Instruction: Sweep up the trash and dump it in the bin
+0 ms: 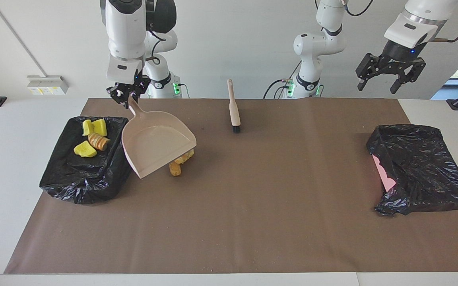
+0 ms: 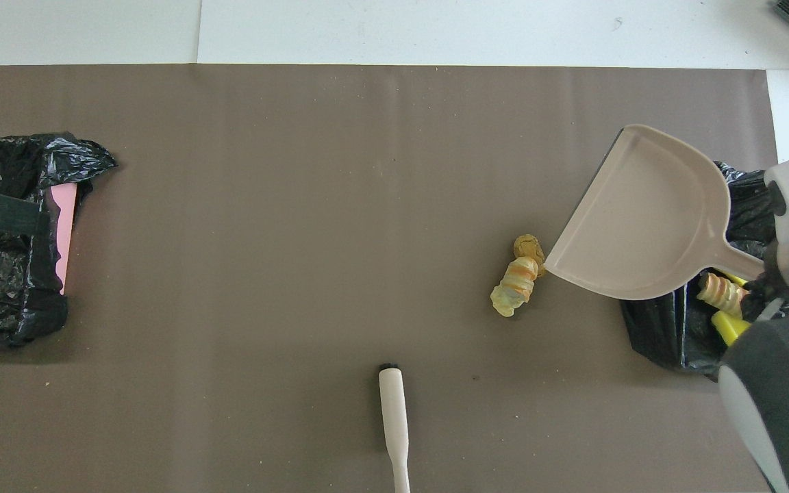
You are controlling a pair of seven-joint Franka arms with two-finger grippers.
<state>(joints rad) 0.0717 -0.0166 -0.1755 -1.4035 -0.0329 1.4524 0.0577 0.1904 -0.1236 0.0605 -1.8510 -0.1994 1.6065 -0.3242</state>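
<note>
Right gripper (image 1: pixel 127 98): jaws clenched on the handle of the dustpan (image 1: pixel 155 145), held in the air, pan mouth tilted down and away from the robots. Below the pan's open edge, on the brown mat (image 1: pixel 253 206) of the tabletop, lies the loose trash (image 1: pixel 176 166): a short row of tan and orange lumps touching one another, long axis slanting across the mat. More trash (image 1: pixel 92 139), yellow chunks and a striped roll, lies in the black-lined bin (image 1: pixel 82 180) at the right arm's end. Hand brush (image 1: pixel 233 107) lies nearer the robots, bristles pointing away. Left gripper (image 1: pixel 390 73): jaws released, waiting over the second black bag (image 1: pixel 420 167).
</note>
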